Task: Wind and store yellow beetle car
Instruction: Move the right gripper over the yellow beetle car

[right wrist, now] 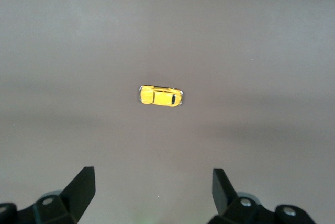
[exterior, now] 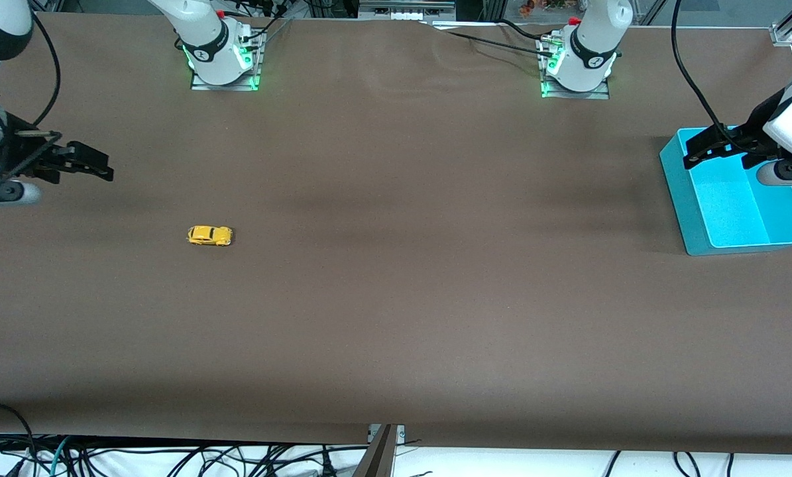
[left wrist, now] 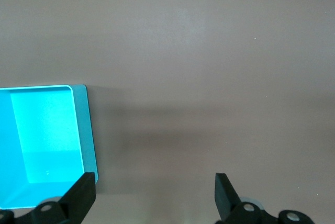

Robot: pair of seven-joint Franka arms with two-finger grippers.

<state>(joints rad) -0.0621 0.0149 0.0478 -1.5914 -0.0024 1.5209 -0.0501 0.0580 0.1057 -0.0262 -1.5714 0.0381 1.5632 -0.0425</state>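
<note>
The yellow beetle car (exterior: 209, 235) stands on its wheels on the brown table toward the right arm's end; it also shows in the right wrist view (right wrist: 160, 96). My right gripper (exterior: 97, 165) is open and empty, up in the air at that end of the table, apart from the car; its midpoint shows in the right wrist view (right wrist: 153, 187). The cyan bin (exterior: 740, 199) stands at the left arm's end and shows in the left wrist view (left wrist: 42, 140). My left gripper (exterior: 697, 151) is open and empty over the bin's edge (left wrist: 155, 192).
The two arm bases (exterior: 223, 59) (exterior: 578, 66) stand along the table's edge farthest from the front camera. Cables hang below the table's near edge (exterior: 382, 434). The brown table top (exterior: 435, 265) lies bare between car and bin.
</note>
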